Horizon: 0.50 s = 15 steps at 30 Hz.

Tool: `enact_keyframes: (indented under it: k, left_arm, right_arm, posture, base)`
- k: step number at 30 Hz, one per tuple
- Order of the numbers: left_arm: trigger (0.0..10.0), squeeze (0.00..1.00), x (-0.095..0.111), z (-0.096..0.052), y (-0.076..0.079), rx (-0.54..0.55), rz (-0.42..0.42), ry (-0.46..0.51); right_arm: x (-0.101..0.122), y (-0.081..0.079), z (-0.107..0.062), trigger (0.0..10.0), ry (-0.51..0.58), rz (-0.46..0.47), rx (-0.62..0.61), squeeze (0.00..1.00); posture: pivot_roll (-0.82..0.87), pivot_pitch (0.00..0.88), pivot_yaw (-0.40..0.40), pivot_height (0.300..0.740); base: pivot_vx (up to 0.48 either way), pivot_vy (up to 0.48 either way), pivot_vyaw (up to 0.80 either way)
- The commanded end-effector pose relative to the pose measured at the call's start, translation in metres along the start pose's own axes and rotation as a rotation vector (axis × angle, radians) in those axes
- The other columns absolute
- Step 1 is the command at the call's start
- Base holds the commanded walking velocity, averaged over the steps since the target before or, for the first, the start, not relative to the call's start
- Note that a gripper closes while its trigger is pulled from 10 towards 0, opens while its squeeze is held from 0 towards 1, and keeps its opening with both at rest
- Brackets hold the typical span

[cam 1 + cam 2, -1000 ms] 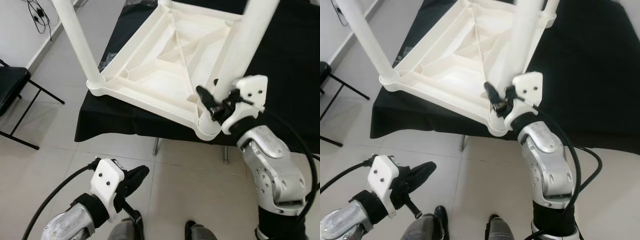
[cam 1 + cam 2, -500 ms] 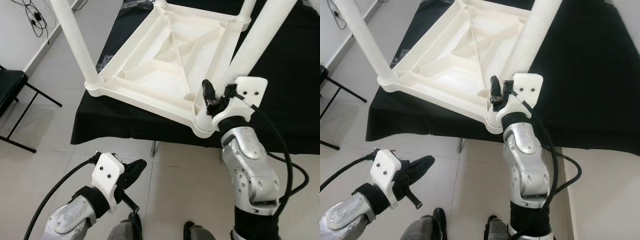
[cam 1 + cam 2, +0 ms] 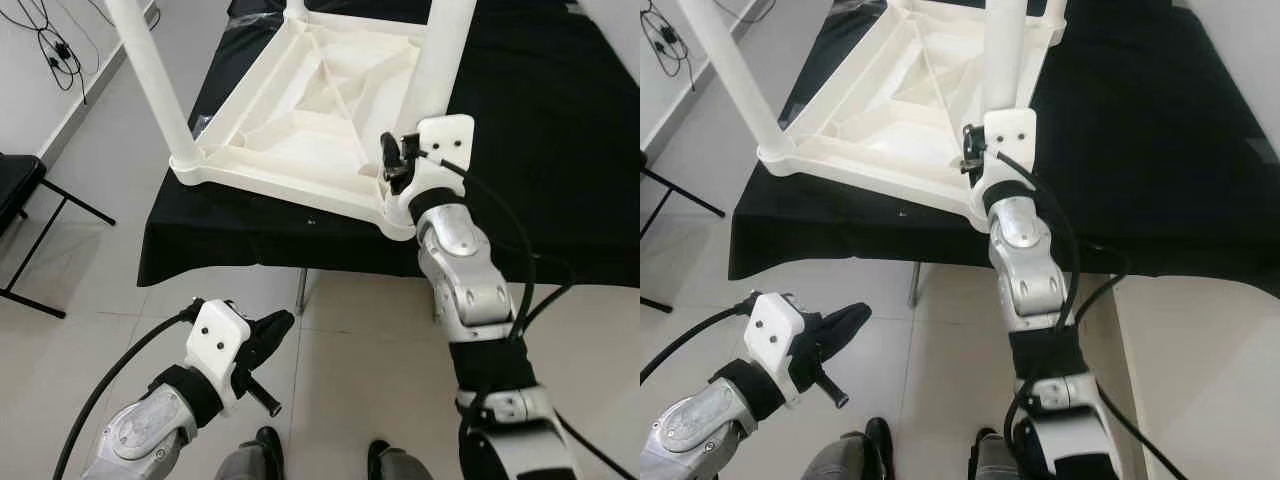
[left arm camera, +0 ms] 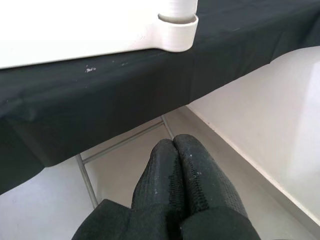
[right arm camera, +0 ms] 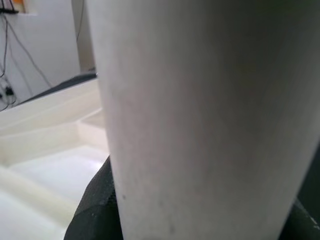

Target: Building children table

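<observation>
I see my right claw [image 3: 400, 172] clamped around the white leg [image 3: 440, 55] at the upturned tabletop [image 3: 300, 110] corner; my left claw [image 3: 268, 330] hangs low, fingers together.

My white plastic children's table [image 3: 310, 110] lies upside down on the black-covered surface, its ribbed underside facing up. One round white leg [image 3: 152, 80] stands in the near left corner socket. I grip a second leg [image 3: 436, 60] standing upright in the near right corner socket.

No readable text, labels, brands, numbers or signs anywhere.
</observation>
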<state>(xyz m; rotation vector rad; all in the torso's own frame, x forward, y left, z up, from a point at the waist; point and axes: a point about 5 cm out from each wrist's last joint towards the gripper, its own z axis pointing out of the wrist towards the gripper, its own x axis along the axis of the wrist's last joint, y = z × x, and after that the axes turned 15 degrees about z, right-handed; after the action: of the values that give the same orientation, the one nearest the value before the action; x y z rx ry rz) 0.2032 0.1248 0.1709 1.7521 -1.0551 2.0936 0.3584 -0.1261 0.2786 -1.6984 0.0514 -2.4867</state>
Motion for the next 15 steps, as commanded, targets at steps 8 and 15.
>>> enact_keyframes:
  k: [8, 15]
  left_arm:
    - [10.0, 0.0, -0.005, -0.002, 0.004, -0.004, -0.006, -0.016]
    - [10.0, 0.0, -0.008, 0.0, 0.0, 0.024, -0.008, -0.039]
  right_arm:
    - [0.011, 0.024, 0.018, 10.0, 0.079, -0.033, -0.06, 0.0]
    - [0.016, 0.013, 0.015, 10.0, 0.057, 0.199, 0.14, 0.0]
  posture:
    - [0.0, 0.245, 0.014, 0.74]
    - [-0.01, 0.236, 0.009, 0.74]
  base:
    - [0.0, 0.0, 0.0]
    - [0.0, 0.0, 0.0]
